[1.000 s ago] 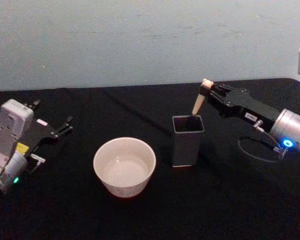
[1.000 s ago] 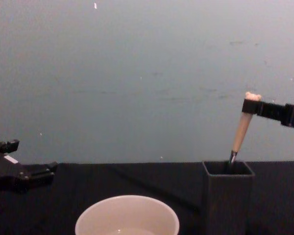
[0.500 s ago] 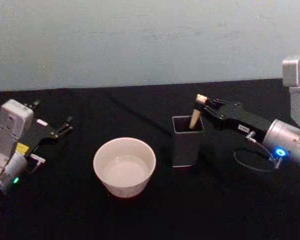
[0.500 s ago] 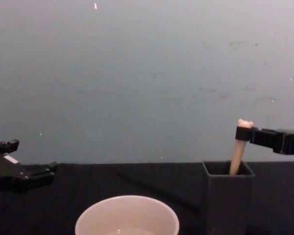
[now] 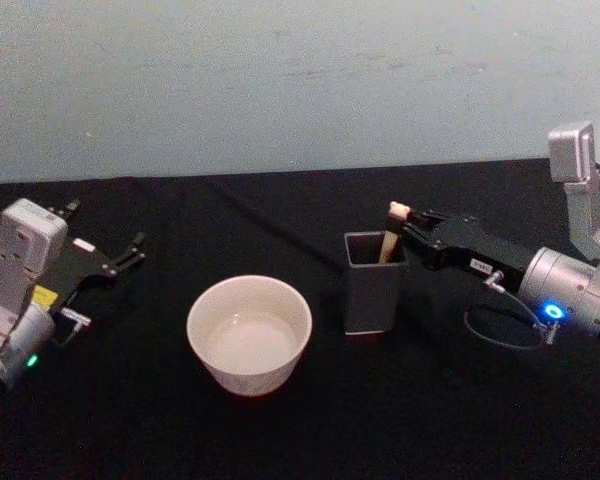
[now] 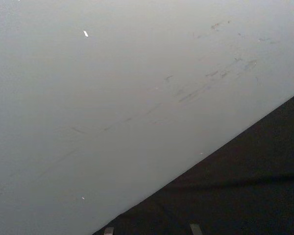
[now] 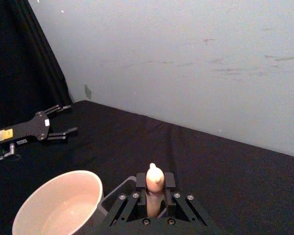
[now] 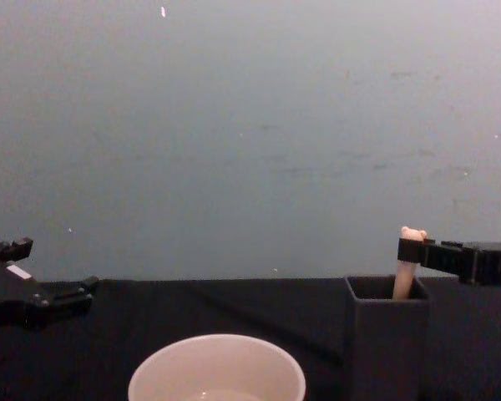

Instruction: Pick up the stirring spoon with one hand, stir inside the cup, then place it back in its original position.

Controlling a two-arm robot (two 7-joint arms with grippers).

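Observation:
The stirring spoon (image 5: 392, 237) stands in the dark grey square holder (image 5: 374, 285), only its cream handle with the bear head (image 8: 412, 236) showing above the rim. My right gripper (image 5: 408, 226) is shut on the handle's top, just above the holder (image 8: 386, 334); the right wrist view shows the handle (image 7: 155, 183) pinched between the fingers. The cream-white cup (image 5: 249, 333) sits left of the holder, also seen as the cup (image 8: 217, 369) and the cup (image 7: 56, 205). My left gripper (image 5: 135, 249) rests open at the far left, also the left gripper (image 8: 83, 290).
A black cloth covers the table (image 5: 280, 430), with a pale wall (image 5: 280, 80) behind. A loop of cable (image 5: 500, 325) hangs under the right arm. Free room lies in front of the cup and holder.
My right gripper has come down with the spoon, sinking it deeper into the holder until only the handle top shows. The left arm has not moved.

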